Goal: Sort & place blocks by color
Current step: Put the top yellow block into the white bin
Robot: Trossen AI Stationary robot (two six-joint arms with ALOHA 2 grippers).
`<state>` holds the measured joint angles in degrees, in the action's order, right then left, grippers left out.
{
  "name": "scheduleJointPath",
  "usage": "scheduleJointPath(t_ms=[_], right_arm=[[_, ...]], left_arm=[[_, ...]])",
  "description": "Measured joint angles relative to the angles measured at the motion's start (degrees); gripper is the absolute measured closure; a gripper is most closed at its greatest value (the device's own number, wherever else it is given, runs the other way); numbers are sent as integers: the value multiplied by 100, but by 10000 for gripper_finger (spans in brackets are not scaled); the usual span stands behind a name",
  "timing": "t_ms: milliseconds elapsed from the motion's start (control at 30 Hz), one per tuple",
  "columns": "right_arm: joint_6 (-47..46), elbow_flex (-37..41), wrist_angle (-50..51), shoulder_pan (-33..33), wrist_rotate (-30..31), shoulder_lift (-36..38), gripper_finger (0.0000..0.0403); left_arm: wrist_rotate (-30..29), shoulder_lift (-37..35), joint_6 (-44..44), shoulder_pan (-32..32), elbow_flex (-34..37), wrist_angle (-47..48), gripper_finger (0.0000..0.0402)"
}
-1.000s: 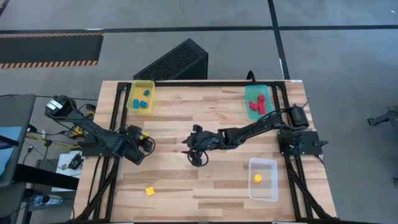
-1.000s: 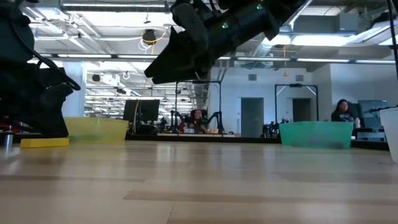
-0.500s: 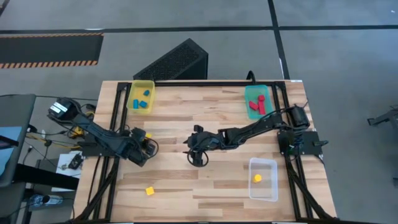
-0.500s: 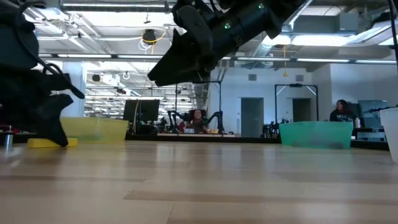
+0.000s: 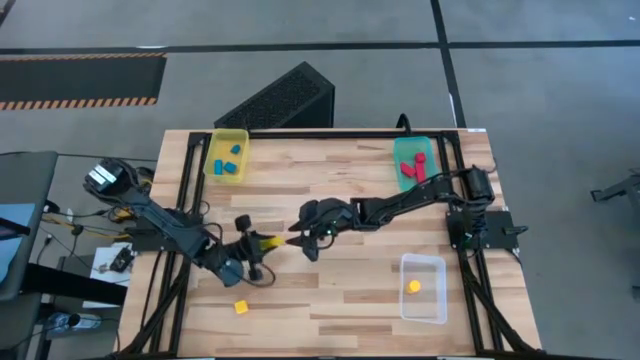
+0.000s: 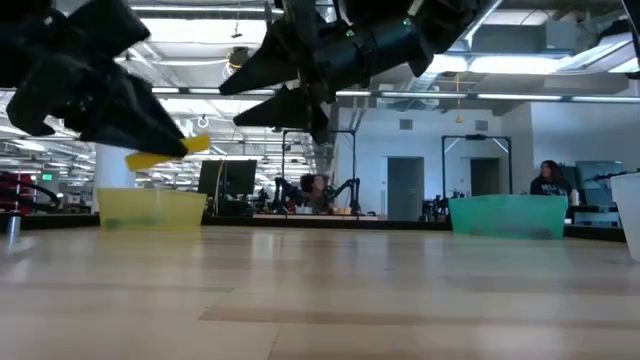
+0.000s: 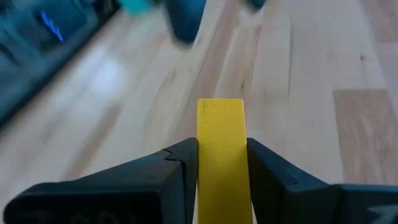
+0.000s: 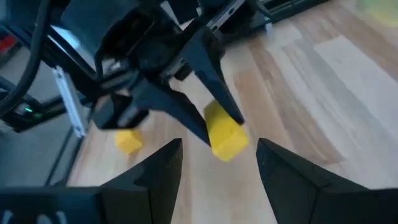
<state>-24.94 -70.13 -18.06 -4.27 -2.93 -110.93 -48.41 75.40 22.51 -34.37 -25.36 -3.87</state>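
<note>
Right, yellow bar [image 7: 220, 155] is lifted off the table near centre, pinched in the left gripper [image 5: 262, 243]. Right gripper [image 5: 303, 241], at its 3 o'clock, jaws wide. Looks like a handover; next, rt closes on the free end.

yellow bin [image 5: 226, 156], teal bin [image 5: 412, 163] — clear bin [image 5: 424, 289]
</note>
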Motion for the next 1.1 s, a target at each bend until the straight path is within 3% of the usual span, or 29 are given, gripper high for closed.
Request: scheduleJointPath(t_ms=[133,400,767,933,1100], right_arm=[[-199,-3,-51,-94,127,2,173],[-316,2,312,-254,661,0,173],[-225,4,421,-400,760,0,176],[-186,2,425,-400,757,0,211],[27,0,457,-412,728,0,286]], left_arm=[[-430,623,-1194,-135,-290,-362,312],[-1606,1962,-2752,-165,-1379,-329,308],[-1943,2101,-3282,-121,-1913,-378,307],[-1982,2119,-3386,-125,-1895,-467,306],[-1923,2119,-3403,-113,-1893,-491,306]])
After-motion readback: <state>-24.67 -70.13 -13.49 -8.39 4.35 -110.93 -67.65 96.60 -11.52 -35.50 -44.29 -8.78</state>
